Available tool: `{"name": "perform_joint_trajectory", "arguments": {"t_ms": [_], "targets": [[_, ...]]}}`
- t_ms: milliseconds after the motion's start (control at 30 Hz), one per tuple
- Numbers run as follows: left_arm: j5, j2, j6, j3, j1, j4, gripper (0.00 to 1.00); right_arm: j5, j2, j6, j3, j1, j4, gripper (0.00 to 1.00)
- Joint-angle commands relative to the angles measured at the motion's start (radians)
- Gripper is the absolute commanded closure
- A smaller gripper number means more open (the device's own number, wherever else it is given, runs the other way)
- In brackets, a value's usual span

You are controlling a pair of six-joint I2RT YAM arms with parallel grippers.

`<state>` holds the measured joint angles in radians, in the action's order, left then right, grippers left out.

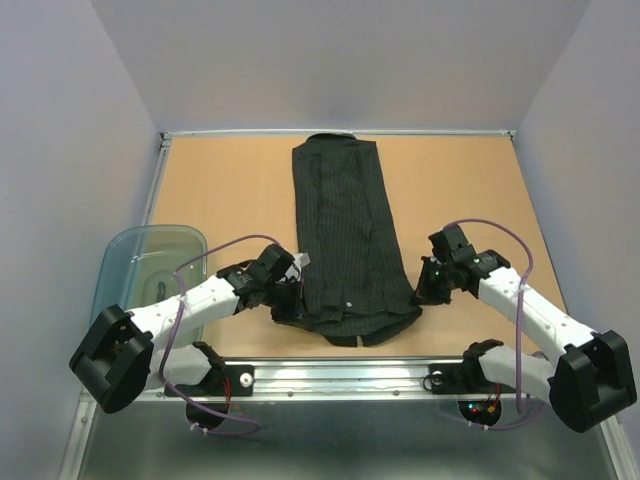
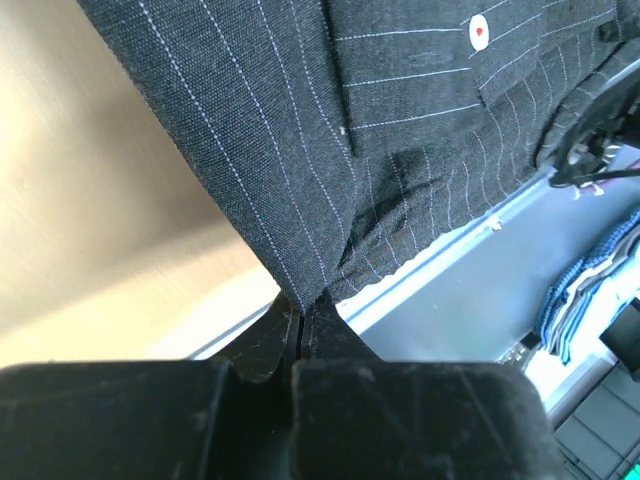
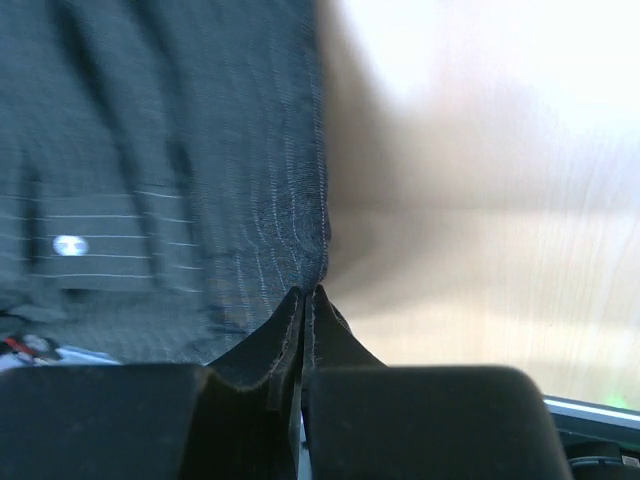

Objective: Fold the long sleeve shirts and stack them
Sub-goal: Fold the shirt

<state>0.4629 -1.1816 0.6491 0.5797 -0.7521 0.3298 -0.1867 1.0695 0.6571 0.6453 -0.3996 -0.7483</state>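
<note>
Black shirt [image 1: 345, 230] edges inside left pincer [image 2: 298, 308], right pincer [image 3: 308, 297]

Matt woven cloth shirt [image 1: 345, 240], smooth wood table [image 1: 230, 190], glossy plastic tub [image 1: 150, 250]

From my station I count one black pinstriped shirt [image 1: 345, 240], and no second garment shows on the one table [image 1: 230, 190]. There is one translucent blue-grey tub [image 1: 150, 262]. I have two arms, the left arm [image 1: 190, 300] and the right arm [image 1: 530, 305], and two grippers, the left gripper [image 2: 298, 305] and the right gripper [image 3: 306, 295], each with two fingers, four in all. The left wrist view shows one white button [image 2: 480, 31], and the right wrist view shows one blurred button [image 3: 68, 244]. Whether they are the same one I cannot tell.
</note>
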Motion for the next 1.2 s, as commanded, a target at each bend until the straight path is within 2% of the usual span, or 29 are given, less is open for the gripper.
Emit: {"name": "perform_joint_trajectory", "arguments": {"t_ms": [0,300,600,833,1167], "targets": [[0.0,0.014,0.009,0.087,0.003,0.067,1.0,0.029,0.041,-0.051,0.216,-0.001,-0.043,0.99],[-0.007,-0.075,-0.071,0.293,0.146,0.069,1.0,0.073,0.266,-0.129,0.528,0.001,-0.054,0.99],[0.025,-0.268,-0.124,0.477,0.309,0.005,1.0,0.089,0.558,-0.168,0.806,0.034,-0.005,0.99],[0.016,-0.43,-0.166,0.643,0.387,-0.008,1.0,0.081,0.744,-0.186,1.017,0.08,0.024,0.99],[-0.032,-0.592,-0.204,0.775,0.439,-0.044,1.0,0.082,0.941,-0.214,1.202,0.122,0.059,0.99]]}}
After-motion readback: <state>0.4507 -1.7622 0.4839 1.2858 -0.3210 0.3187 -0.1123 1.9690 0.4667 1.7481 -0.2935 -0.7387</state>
